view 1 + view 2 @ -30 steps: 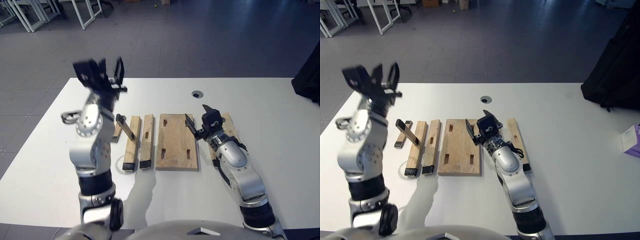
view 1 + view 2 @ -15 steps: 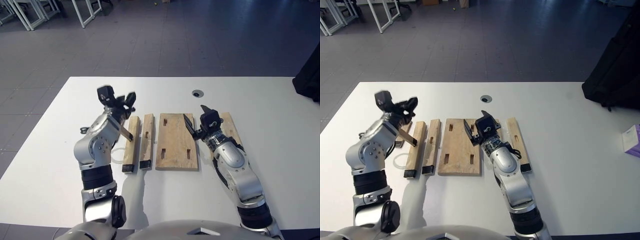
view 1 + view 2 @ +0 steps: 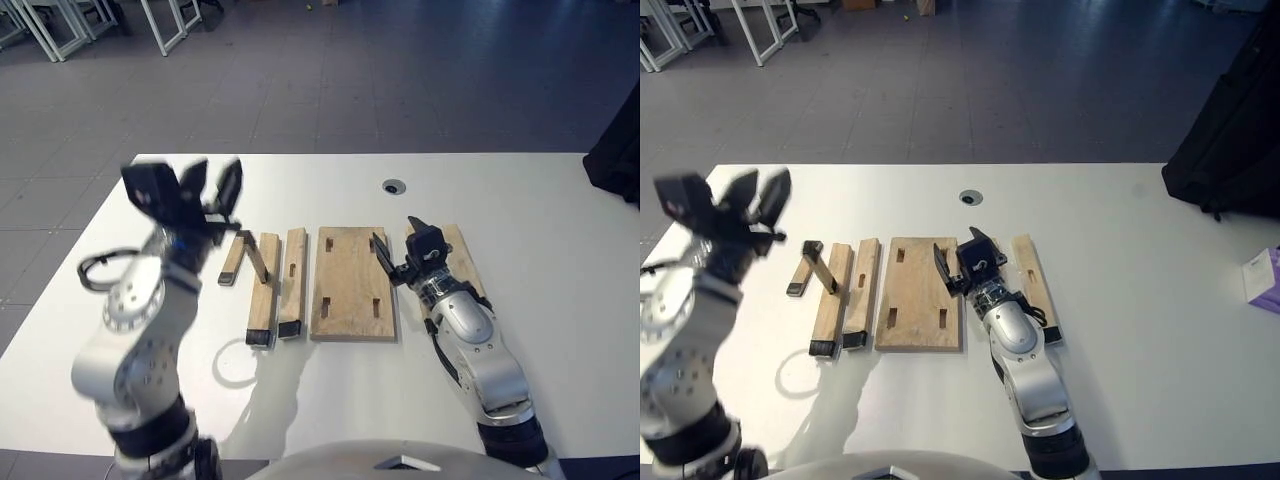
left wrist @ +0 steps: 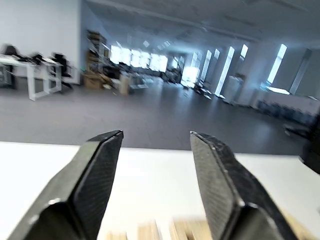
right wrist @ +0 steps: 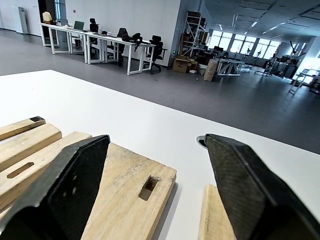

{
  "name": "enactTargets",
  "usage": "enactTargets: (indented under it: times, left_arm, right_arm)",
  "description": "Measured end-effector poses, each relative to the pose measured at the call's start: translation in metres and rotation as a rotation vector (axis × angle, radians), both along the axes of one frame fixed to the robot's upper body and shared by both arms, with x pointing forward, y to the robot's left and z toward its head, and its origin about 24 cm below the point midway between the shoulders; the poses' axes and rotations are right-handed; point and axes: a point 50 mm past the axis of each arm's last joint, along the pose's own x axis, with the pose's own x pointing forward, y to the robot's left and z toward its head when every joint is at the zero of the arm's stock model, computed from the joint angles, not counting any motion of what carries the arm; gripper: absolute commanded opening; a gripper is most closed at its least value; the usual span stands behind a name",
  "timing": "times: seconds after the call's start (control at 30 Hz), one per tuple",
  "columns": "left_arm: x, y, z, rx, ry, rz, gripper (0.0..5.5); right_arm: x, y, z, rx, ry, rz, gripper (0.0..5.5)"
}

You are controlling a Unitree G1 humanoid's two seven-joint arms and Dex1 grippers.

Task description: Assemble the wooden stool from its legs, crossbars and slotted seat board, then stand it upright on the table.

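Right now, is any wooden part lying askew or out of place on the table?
Yes. One thin crossbar lies slanted with one end on a long plank; the other pieces, including the seat board, lie flat and roughly parallel.

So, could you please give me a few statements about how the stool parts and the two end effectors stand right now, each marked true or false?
1. The seat board lies flat on the table. True.
2. The left end effector is shut on a piece of wood. False: it is open, holds nothing and is raised above the table's left side.
3. The right end effector is open by the seat board's right edge. True.
4. The stool's parts are already fitted into the seat board's slots. False: the slots are empty, and the nearest leg lies flat beside the board.
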Motion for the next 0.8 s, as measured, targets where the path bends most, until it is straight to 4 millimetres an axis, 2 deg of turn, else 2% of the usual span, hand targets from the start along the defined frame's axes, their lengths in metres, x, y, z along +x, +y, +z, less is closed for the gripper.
enactTargets:
  times: [0.03,0.1,0.17,0.23,0.43,0.5,0.63,0.77,0.8]
  left_arm:
    - [-0.012,0.0,-0.01,0.016,0.036,-0.004,3.09]
    - [-0.037,0.003,-0.051,0.065,0.247,0.027,3.14]
    - [-0.052,0.007,-0.084,0.1,0.422,0.058,3.14]
    - [-0.064,0.01,-0.1,0.133,0.523,0.084,3.14]
    - [-0.084,0.003,-0.123,0.145,0.706,0.045,3.14]
    - [-0.085,-0.001,-0.129,0.132,0.732,0.014,3.14]
    - [-0.079,-0.003,-0.136,0.157,0.723,0.009,3.14]
    - [-0.068,0.0,-0.146,0.161,0.684,0.079,3.14]
    - [-0.063,0.001,-0.15,0.159,0.668,0.102,2.97]
  right_arm:
    - [-0.001,-0.001,-0.001,0.0,0.004,-0.009,3.5]
    - [-0.002,-0.001,-0.001,-0.001,0.003,-0.017,3.5]
    - [-0.002,-0.001,-0.002,-0.004,0.003,-0.014,3.5]
    - [-0.003,-0.001,-0.002,-0.009,0.004,-0.003,3.5]
    - [-0.003,-0.001,-0.001,-0.016,0.007,0.016,3.5]
    - [-0.004,-0.001,-0.001,-0.018,0.01,0.021,3.5]
    - [-0.004,-0.001,-0.002,-0.022,0.017,0.028,3.5]
    - [-0.004,0.0,-0.002,-0.028,0.019,0.047,3.5]
    - [-0.004,0.0,-0.001,-0.032,0.017,0.054,3.5]
